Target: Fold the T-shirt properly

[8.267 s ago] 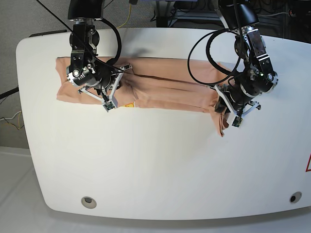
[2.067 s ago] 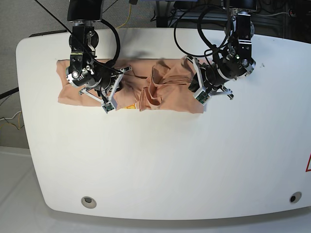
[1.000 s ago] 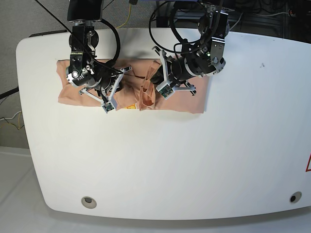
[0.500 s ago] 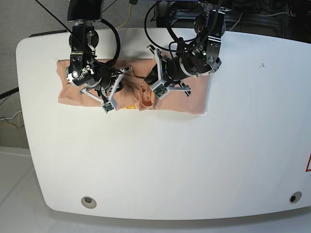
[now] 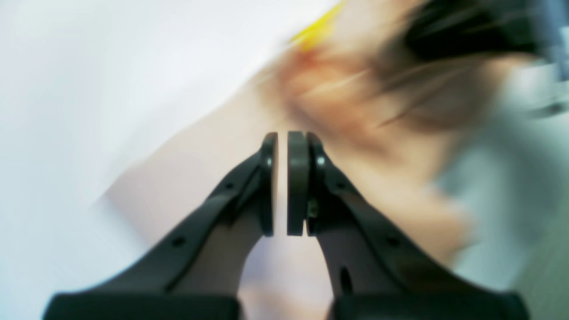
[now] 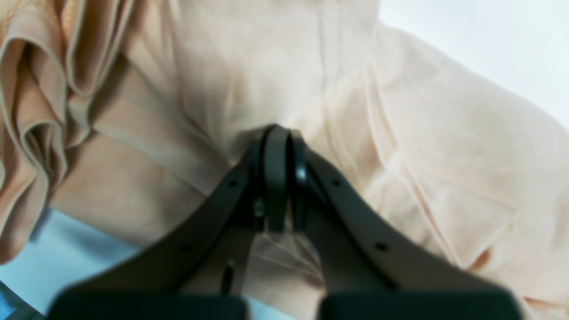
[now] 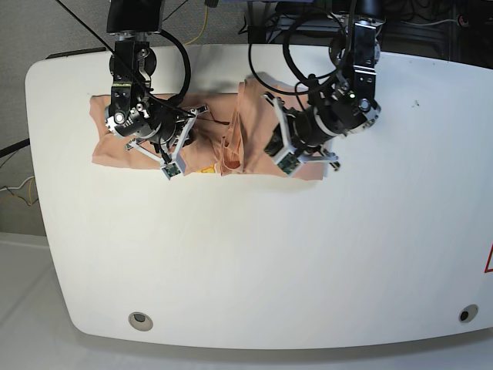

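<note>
Moved since half a second ago: left gripper (image 7: pixel 271 146) now sits further toward the table's right edge and nearer its front edge than it did, over the right part of the cloth; right gripper (image 7: pixel 187 127) is where it was.
Table (image 7: pixel 254 262): white, rounded corners; its near half is bare surface with a round fitting (image 7: pixel 139 321) by the front left corner and another (image 7: pixel 467 314) by the front right corner.
T-shirt (image 7: pixel 219 142): peach-pink, lying in a long band close to the table's far edge, from the far left part toward the middle; bunched into upright folds near its centre.
Yellow tag (image 7: pixel 205 166): shows at the shirt's front edge, just left of the bunched folds.
Left gripper state: in the left wrist view (image 5: pixel 281 184) the two pads stand nearly together with only a thin slit between them; nothing can be seen pinched in that slit, and the cloth behind is smeared by blur.
Left gripper place: over the shirt's right portion, right of the bunched folds.
Right gripper state: in the right wrist view (image 6: pixel 278 178) the fingers are pressed fully together, tips down against the pale peach cloth; whether any fabric is caught between them cannot be told.
Right gripper place: on the shirt's left portion, toward the far left corner of the table.
Folds in right wrist view: rolled layers of cloth (image 6: pixel 40 111) pile up at the left of the closed fingers.
Cables (image 7: pixel 181 54): black loops hang from both arms above the far edge.
</note>
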Robot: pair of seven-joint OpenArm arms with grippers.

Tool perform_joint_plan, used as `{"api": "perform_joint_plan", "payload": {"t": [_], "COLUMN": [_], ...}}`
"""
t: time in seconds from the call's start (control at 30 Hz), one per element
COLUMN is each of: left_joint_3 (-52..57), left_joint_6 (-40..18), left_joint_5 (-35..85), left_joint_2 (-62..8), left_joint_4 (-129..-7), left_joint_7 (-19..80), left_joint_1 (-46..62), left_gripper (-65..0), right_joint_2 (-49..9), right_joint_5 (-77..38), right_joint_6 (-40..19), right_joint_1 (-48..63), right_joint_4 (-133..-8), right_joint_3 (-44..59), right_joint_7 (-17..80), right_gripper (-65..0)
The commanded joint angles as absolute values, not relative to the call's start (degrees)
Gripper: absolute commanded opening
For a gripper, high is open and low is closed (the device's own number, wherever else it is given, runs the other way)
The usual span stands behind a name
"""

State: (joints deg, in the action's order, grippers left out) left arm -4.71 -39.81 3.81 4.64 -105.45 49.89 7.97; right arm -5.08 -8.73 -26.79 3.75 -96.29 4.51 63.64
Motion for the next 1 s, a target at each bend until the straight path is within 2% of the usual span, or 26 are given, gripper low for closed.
{"api": "perform_joint_plan", "payload": {"t": [0.0, 0.63, 0.97], "left_joint_3": [-3.8, -2.1, -2.1], "left_joint_6": [-40.0, -40.0, -40.0], "left_joint_5": [5.1, 5.3, 5.2], "left_joint_2": [3.7, 2.6, 2.4], "left_joint_4": [-105.8, -91.8, -84.6], "left_joint_7": [48.5, 41.7, 34.7], "left_joint_1": [7.5, 7.6, 7.8], "left_gripper": [-61.8, -61.8, -61.8], "right_joint_2": [-5.1, -5.1, -5.1], "right_joint_5": [-7.6, -7.6, -7.7], "right_joint_6": [-26.8, -26.8, -26.8], "right_joint_1": [4.1, 4.1, 4.1], "right_joint_4": [-95.9, -95.9, -97.1], "right_joint_3": [4.4, 4.4, 4.4], "right_joint_7": [66.2, 66.2, 66.2], "right_gripper": [-65.0, -65.0, -65.0]}}
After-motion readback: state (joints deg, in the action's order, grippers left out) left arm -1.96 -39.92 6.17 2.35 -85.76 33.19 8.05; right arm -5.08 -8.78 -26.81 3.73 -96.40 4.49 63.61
